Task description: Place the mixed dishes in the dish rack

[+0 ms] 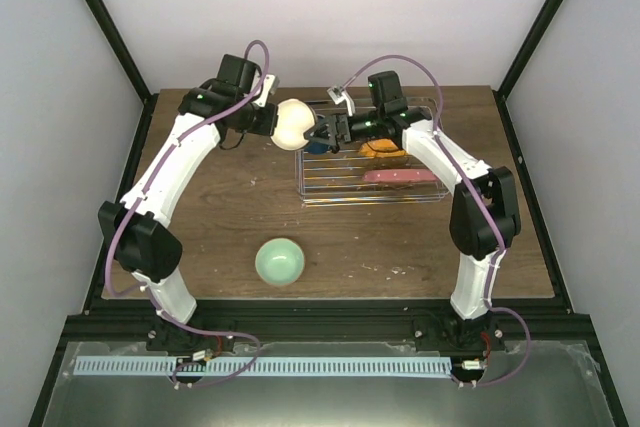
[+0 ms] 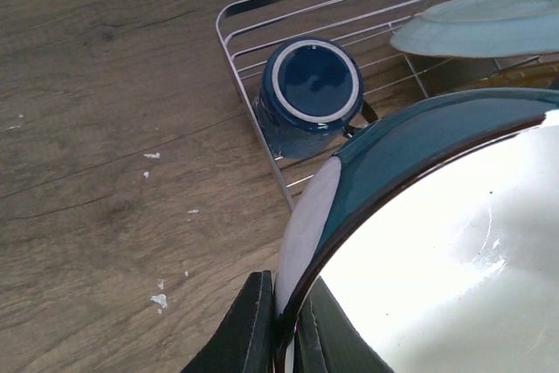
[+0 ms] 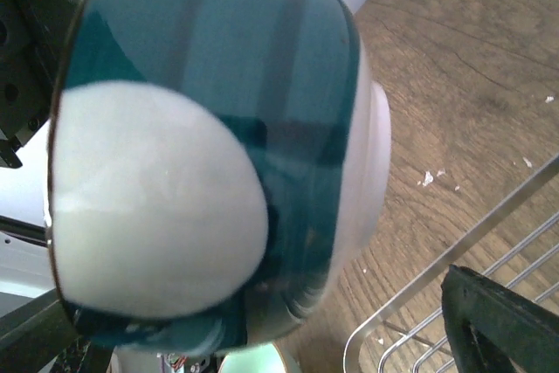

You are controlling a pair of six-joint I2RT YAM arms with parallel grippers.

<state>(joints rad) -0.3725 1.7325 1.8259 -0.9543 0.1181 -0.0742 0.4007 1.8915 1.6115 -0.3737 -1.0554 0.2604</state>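
My left gripper is shut on the rim of the cream-white bowl, which has a teal outer band, and holds it tilted in the air over the left end of the dish rack. In the top view the bowl hangs between both grippers. My right gripper is open just right of the bowl, whose underside fills the right wrist view. The dark blue mug lies in the rack's corner. The mint-green plate and the pink-red plate stand in the rack. The mint-green bowl sits on the table.
The rack's wire edge runs just below the held bowl. The orange underside of the plate shows behind my right wrist. White crumbs lie on the wooden table left of the rack.
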